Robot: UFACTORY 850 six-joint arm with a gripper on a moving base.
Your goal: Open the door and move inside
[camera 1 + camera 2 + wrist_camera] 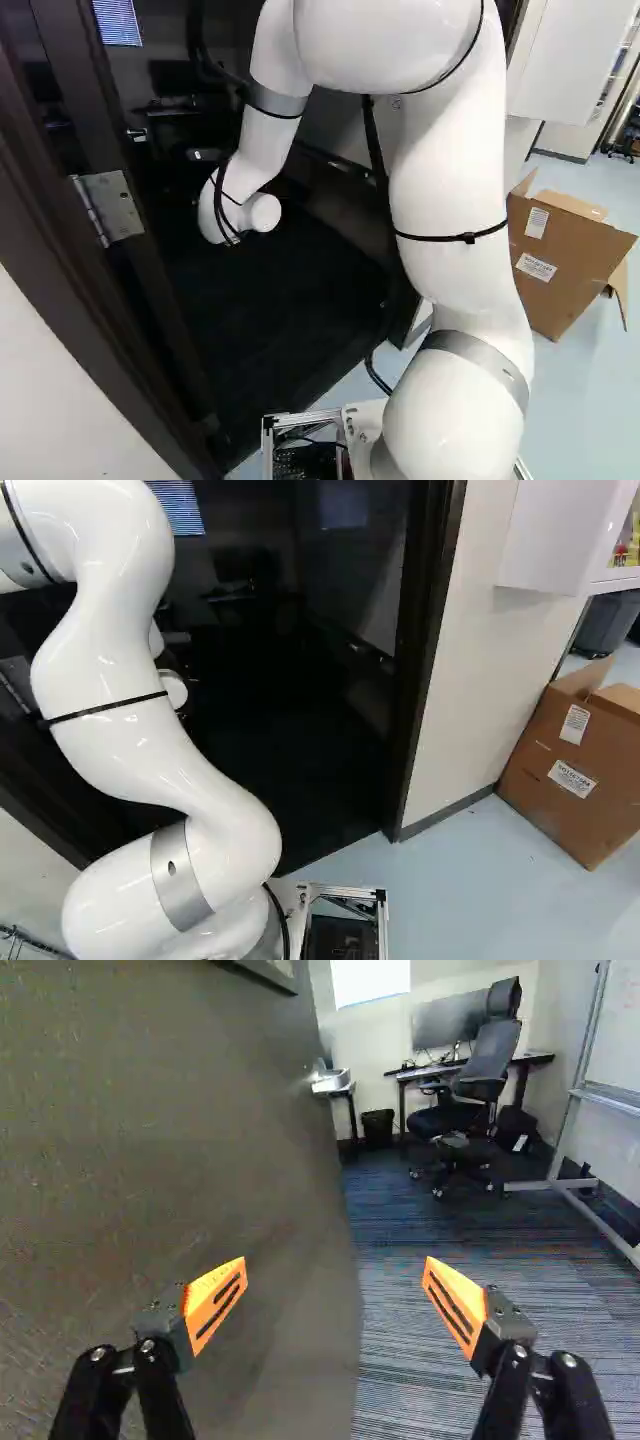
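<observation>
The dark door [180,1160] stands swung inward in the wrist view, its face filling the side by one finger; its free edge runs between the two fingers' lines. The door handle [330,1082] is near that edge, farther ahead. My gripper [336,1275] is open with orange pads well apart, nothing held; whether a finger touches the door, I cannot tell. In the left base view, a metal hinge [112,207] shows on the dark frame, and the arm's white wrist [240,210] reaches into the doorway. The gripper itself is hidden there.
Inside are an office chair [470,1090], a desk [420,1072], a waste bin [378,1130] and a whiteboard stand [575,1185]. The doorway's other post [425,660] rises right of the arm in the right base view. A cardboard box [575,765] sits outside by the wall.
</observation>
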